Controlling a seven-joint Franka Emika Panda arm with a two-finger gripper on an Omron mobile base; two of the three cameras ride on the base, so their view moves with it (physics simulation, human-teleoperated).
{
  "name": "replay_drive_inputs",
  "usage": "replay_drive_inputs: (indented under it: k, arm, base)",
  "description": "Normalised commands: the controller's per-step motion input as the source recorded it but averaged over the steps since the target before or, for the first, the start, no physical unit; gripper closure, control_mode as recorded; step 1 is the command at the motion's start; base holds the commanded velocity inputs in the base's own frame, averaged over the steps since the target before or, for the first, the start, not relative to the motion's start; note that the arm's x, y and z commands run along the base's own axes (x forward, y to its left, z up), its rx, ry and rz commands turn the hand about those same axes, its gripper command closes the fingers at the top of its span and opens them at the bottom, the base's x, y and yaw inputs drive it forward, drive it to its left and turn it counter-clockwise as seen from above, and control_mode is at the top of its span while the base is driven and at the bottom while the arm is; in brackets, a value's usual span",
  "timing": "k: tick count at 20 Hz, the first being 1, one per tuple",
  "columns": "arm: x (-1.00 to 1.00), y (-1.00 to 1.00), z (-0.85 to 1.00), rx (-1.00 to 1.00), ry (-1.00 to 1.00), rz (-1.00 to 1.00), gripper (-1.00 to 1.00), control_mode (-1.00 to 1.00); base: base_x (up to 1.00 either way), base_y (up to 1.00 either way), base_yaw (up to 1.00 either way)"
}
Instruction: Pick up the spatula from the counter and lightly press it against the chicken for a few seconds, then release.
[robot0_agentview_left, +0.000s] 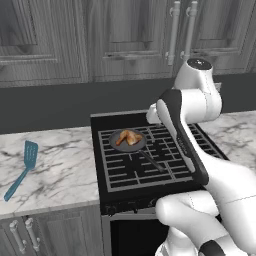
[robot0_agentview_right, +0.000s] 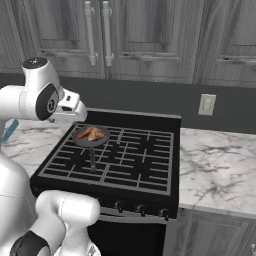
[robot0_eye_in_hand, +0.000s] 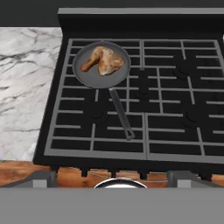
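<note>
Robot arm (robot0_agentview_left: 200, 170) is hovering over the stove (robot0_agentview_left: 131, 176), gripper (robot0_agentview_right: 75, 114) wide open and empty; next it is needing the spatula (robot0_agentview_left: 28, 159), lower left.

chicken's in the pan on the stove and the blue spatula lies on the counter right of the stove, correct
Not quite: the spatula lies on the counter left of the stove, not right, as the left base view shows. The chicken is in the pan on the stove.
</note>
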Motion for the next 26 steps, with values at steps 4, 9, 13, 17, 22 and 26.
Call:
replay_drive_inputs:
  k: [4,9,13,17,22,26]
  arm:
    - [-0.23,0.23,0.00,0.01,0.00,0.00,-1.00,-1.00]
    - [-0.33,0.19,-0.04,0.02,0.00,0.00,-1.00,-1.00]
    - [-0.35,0.22,0.00,0.03,0.00,0.00,-1.00,-1.00]
    - [-0.21,0.29,-0.04,0.06,0.00,0.02,-1.00,-1.00]
    - [-0.21,0.34,-0.01,0.02,-0.01,0.04,-1.00,-1.00]
    - [-0.21,0.41,0.00,0.00,-0.02,0.03,-1.00,-1.00]
  base:
    - [0.00,0.00,0.00]
    - [0.00,0.00,0.00]
    - [0.00,0.00,0.00]
    - [0.00,0.00,0.00]
    - [0.00,0.00,0.00]
    - [0.00,0.00,0.00]
